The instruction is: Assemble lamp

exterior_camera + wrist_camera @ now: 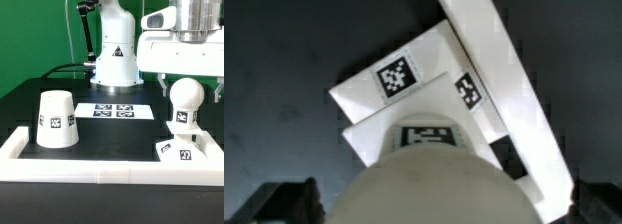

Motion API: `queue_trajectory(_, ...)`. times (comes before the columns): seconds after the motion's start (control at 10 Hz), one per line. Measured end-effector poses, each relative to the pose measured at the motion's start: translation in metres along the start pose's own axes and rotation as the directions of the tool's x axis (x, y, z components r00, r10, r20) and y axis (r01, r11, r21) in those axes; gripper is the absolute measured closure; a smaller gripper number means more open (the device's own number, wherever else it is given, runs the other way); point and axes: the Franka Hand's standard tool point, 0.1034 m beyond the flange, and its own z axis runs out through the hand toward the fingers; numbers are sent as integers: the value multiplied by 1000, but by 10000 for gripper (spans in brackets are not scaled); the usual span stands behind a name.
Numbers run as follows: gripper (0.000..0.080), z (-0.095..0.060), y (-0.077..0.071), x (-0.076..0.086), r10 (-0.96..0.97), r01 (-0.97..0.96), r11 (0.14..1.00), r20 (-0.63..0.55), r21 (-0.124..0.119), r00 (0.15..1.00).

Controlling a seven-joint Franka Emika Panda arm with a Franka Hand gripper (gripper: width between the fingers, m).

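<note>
The round white bulb [185, 100] stands upright on its neck on the flat square base [186, 150] at the exterior view's right. My gripper [188, 78] straddles the bulb, jaws wide apart. In the wrist view the bulb [429, 175] fills the space between my two dark fingers [287, 203]. They stand apart from its sides, and the gripper [438, 208] is open and holds nothing. The tagged base [402, 78] shows beyond the bulb. The tapered shade [56, 118] stands mouth down at the exterior view's left.
The marker board [113, 110] lies flat on the black table in the middle. A low white wall [100, 162] runs along the front and both sides, and passes close to the base in the wrist view [505, 70]. The arm's white pedestal [115, 60] stands behind.
</note>
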Motion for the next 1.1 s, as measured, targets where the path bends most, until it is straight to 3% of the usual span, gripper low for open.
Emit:
queue_trajectory(0.5, 100, 1, 2, 0, -335, 335, 942, 1, -2, 942)
queue_trajectory(0.7, 100, 0, 2, 2, -559, 559, 829, -3, -4, 829)
queue_trajectory(1.1, 100, -1, 0, 3, -815, 814, 580, -4, -7, 580)
